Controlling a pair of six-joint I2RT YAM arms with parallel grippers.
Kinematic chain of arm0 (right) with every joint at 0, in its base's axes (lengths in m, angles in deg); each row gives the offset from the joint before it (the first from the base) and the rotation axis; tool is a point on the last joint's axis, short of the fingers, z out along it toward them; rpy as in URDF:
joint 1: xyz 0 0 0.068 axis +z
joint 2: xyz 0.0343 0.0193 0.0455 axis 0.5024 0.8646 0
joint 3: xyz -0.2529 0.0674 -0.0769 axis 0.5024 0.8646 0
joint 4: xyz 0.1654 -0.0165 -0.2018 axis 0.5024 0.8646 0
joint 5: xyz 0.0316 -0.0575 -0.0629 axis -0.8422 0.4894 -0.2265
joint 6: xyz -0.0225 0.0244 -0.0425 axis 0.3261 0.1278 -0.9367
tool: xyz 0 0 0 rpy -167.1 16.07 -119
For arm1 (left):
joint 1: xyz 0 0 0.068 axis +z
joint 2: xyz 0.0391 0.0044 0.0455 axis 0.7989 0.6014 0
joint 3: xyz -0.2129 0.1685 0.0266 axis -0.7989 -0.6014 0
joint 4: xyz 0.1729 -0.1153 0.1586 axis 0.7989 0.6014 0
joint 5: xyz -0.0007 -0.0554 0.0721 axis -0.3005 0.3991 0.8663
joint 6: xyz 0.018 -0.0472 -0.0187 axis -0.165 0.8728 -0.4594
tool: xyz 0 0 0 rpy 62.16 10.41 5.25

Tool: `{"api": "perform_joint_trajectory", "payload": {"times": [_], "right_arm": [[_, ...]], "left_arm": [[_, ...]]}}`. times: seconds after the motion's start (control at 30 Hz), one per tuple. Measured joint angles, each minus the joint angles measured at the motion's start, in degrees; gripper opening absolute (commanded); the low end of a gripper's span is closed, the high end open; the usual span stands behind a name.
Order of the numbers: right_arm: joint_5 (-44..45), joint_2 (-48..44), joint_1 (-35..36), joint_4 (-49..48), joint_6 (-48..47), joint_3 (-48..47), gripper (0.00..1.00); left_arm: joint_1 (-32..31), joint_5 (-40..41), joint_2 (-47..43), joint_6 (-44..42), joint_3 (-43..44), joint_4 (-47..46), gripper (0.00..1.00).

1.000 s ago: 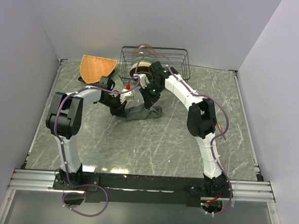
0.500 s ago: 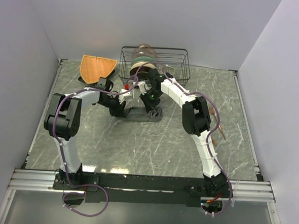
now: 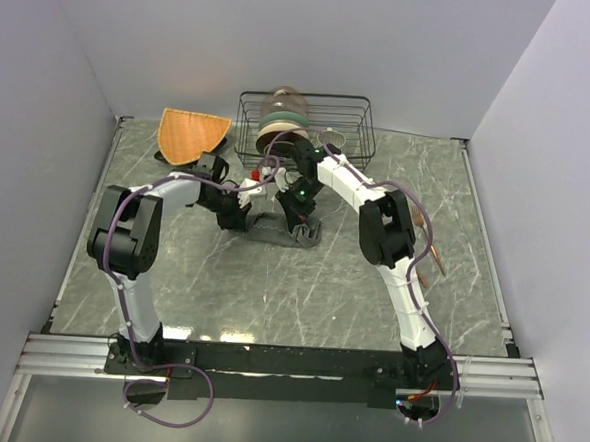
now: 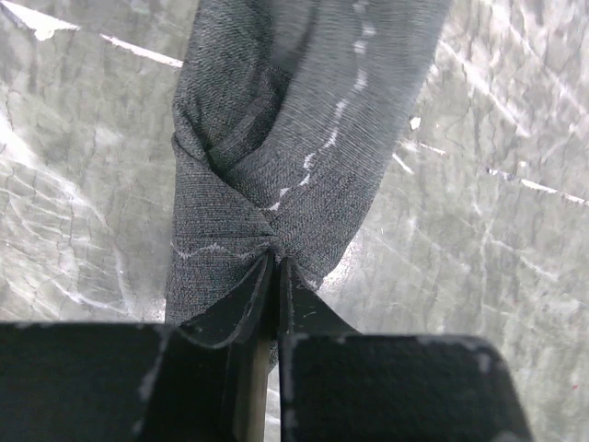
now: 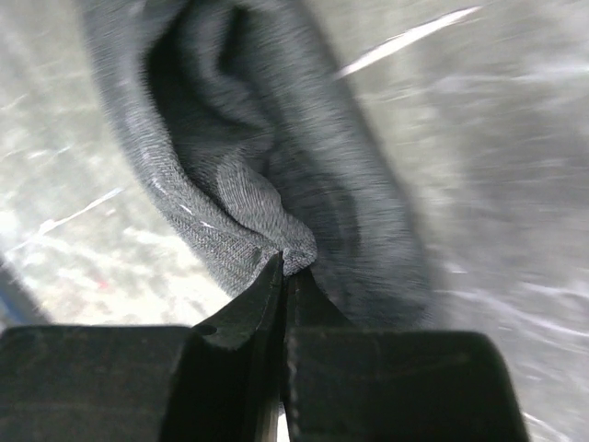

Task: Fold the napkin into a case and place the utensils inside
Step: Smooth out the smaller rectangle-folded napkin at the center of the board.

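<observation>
Left tool (image 4: 276, 265) and right tool (image 5: 283, 262): each closed on a thin pinch of napkin (image 4: 276, 166), bunched on desk (image 3: 301, 282) near wire rack (image 3: 354, 114).
Risk: shallow grips may slip when pulled apart, leaving cloth crumpled.

The left arm (image 3: 124, 236) and right arm (image 3: 386, 232) reached forward with elbows bent outward, wrists dipping toward each other. The left gripper (image 4: 276, 262) pinched a fold of the napkin (image 4: 276, 157), jaws nearly together. The right gripper (image 5: 282, 258) nipped it too, jaws closed.
</observation>
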Motion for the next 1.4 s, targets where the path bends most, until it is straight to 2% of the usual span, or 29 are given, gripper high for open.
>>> {"api": "perform_joint_trajectory", "payload": {"times": [0.3, 0.5, 0.73, 1.03, 1.17, 1.2, 1.3, 1.4], "right_arm": [[-11.3, 0.0, 1.5, 7.2, -1.4, 1.5, 0.00], [-16.1, 0.0, 2.3, 7.6, 0.6, 3.0, 0.00], [-17.7, 0.0, -0.1, 5.9, 4.2, 3.0, 0.00], [-15.2, 0.0, -3.7, 3.8, 7.0, 2.3, 0.00], [-13.9, 0.0, -4.4, 2.0, 9.0, 2.3, 0.00], [-13.7, 0.0, -4.4, 1.6, 9.4, 2.3, 0.00], [-12.6, 0.1, -4.4, 0.9, 10.5, 2.3, 0.00], [-11.9, 0.9, -4.3, 0.6, 10.9, 2.3, 0.00]], "left_arm": [[-0.3, 0.9, -2.2, -7.3, -2.0, 2.3, 0.07], [-0.3, 1.4, -2.8, -8.9, -2.5, 3.8, 0.06], [-0.3, 1.4, -2.8, -9.5, -2.5, 3.9, 0.06], [0.0, 1.5, -2.8, -9.3, -2.4, 3.8, 0.10], [0.2, 1.5, -2.7, -8.7, -2.3, 3.7, 0.22], [0.3, 1.4, -2.6, -8.3, -2.2, 3.6, 0.28], [0.5, 0.9, -2.6, -6.7, -2.1, 3.7, 0.39], [0.9, 0.1, -2.7, -4.6, -2.0, 3.4, 0.43]]}}
